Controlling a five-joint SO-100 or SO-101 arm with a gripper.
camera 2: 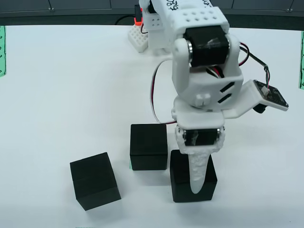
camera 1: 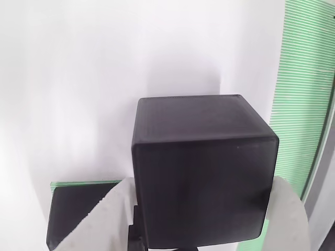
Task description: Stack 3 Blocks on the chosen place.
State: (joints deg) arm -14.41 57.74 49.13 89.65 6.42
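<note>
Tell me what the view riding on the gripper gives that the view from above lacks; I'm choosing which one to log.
The view riding on the gripper adds the gripped cube up close, its top finely lined, and a green striped edge behind a second cube. The view from above adds a third cube, the arm and a breadboard. Both share the gripper shut on its cube, with the second cube beside it.

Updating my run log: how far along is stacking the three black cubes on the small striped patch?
Done: one matte black cube appears to sit on the green-and-white striped patch, whose edge peeks out beside it. In hand: the white two-finger gripper is shut on a second black cube, beside the first, not on it. Left: stacking that one, then the third black cube, which stands apart on the white table.
</note>
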